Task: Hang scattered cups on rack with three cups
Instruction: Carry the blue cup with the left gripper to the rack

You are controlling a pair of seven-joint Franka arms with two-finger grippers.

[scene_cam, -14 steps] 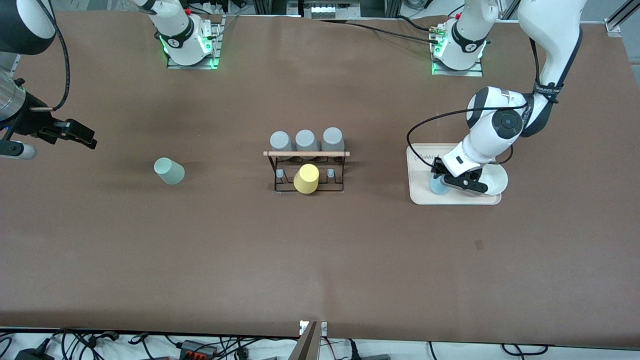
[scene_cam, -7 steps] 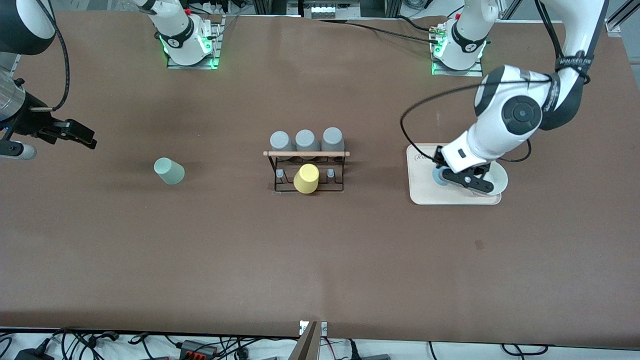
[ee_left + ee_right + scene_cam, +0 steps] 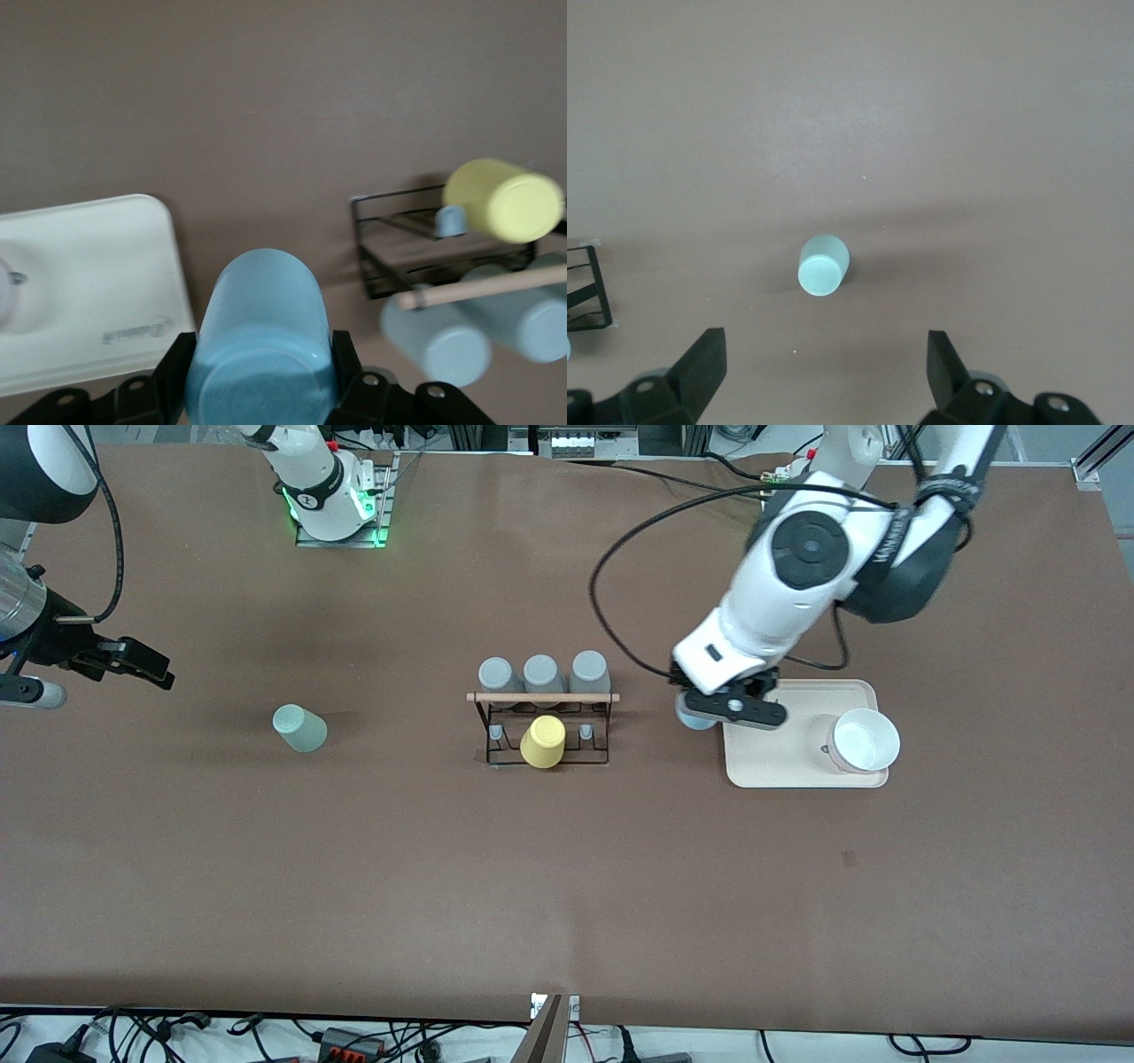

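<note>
We see our left gripper (image 3: 728, 710) clamped on the light blue cup (image 3: 262, 341), aloft between the cream tray (image 3: 771, 766) and the rack (image 3: 542, 726). Our right gripper (image 3: 824, 372) waits wide open, empty; the sage green cup (image 3: 300, 728) stands on the surface toward its end.

White arms (image 3: 780, 593), black joints, cables, black grippers.
</note>
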